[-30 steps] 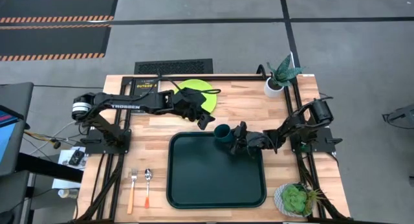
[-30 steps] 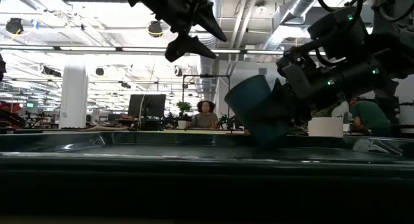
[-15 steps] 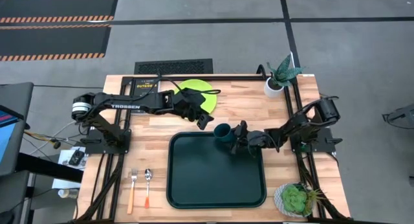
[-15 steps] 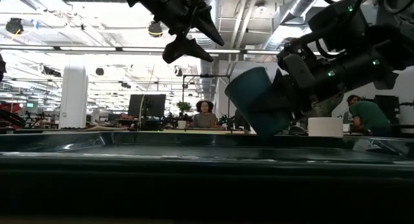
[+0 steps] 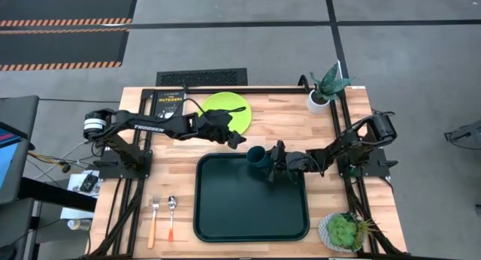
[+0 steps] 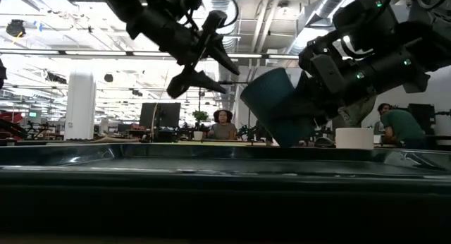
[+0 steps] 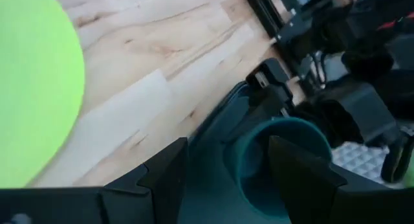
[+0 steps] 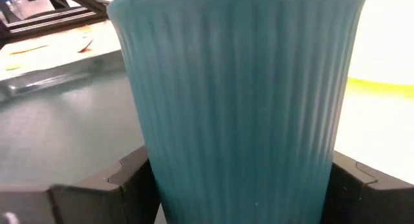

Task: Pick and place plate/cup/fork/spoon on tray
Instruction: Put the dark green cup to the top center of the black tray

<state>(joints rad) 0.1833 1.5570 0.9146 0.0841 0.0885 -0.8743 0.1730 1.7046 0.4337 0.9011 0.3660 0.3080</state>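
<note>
The dark teal cup (image 5: pixel 256 155) is in my shut right gripper (image 5: pixel 269 164), over the far right part of the dark green tray (image 5: pixel 225 215). My left gripper (image 5: pixel 235 139) is open and empty. It hangs above the table just beyond the tray's far rim, to the left of the cup and near the lime-green plate (image 5: pixel 225 108), which lies flat at the far edge. The fork (image 5: pixel 153 219) and the spoon (image 5: pixel 171 215) lie side by side on the table to the left of the tray, near the front edge. My right gripper pinches the cup's ribbed side wall (image 8: pixel 165 185) between its two fingers (image 8: pixel 126 182), one on each opposite side. The fingers come from the table's right, slanting slightly down. The cup (image 6: pixel 278 106) is tilted, its mouth up and toward the left, just above the tray.
A black book (image 5: pixel 167 101) lies at the far left beside the plate. A white pot with a spiky plant (image 5: pixel 323 91) stands at the far right corner, and a succulent pot (image 5: pixel 342 231) at the near right corner. People sit in the room beyond the table.
My left gripper has come down and drawn back off the plate toward the tray's far rim, still open. My right gripper has raised the tilted cup a little and carried it slightly toward the table's left.
</note>
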